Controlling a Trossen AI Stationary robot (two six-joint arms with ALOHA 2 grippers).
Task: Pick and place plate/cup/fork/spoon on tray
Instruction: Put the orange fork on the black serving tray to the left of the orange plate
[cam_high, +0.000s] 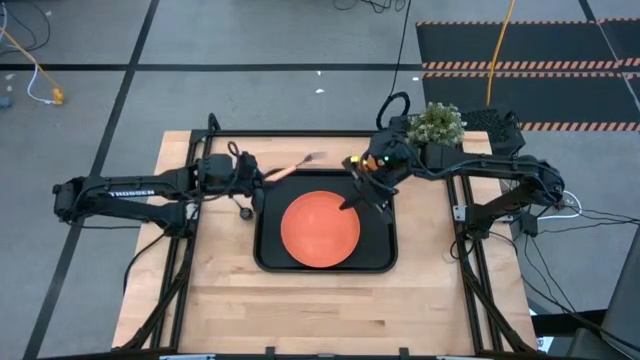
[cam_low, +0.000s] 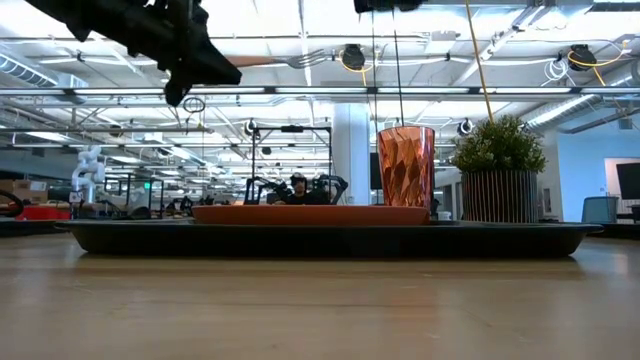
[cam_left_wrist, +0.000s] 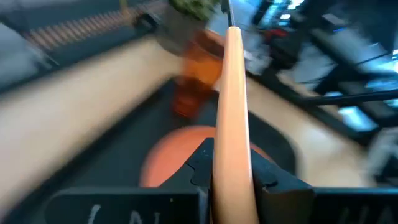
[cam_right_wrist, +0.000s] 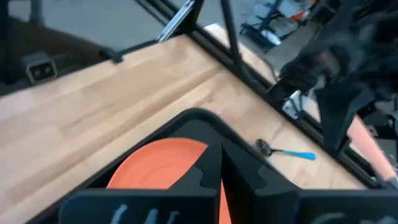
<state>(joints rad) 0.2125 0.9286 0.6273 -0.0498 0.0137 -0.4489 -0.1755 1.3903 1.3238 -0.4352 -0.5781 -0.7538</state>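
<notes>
Currently, high view: left gripper (cam_high: 262, 175) clamps the tan-handled silver fork (cam_high: 295, 166) above the black rectangular tray (cam_high: 268, 255), beside the round orange plate (cam_high: 320, 229). Right wrist view: right gripper (cam_right_wrist: 222, 176) closed, empty; blue-handled spoon (cam_right_wrist: 289, 151) on table. Next: lower fork onto tray.

The table (cam_high: 220, 300) is of light wood planks. On it lies the black tray (cam_high: 268, 255), around the middle. The spoon (cam_right_wrist: 289, 152) with the blue handle lies on the bare wood, near the tray's corner. A potted plant (cam_high: 436, 124) stands at the far edge.
</notes>
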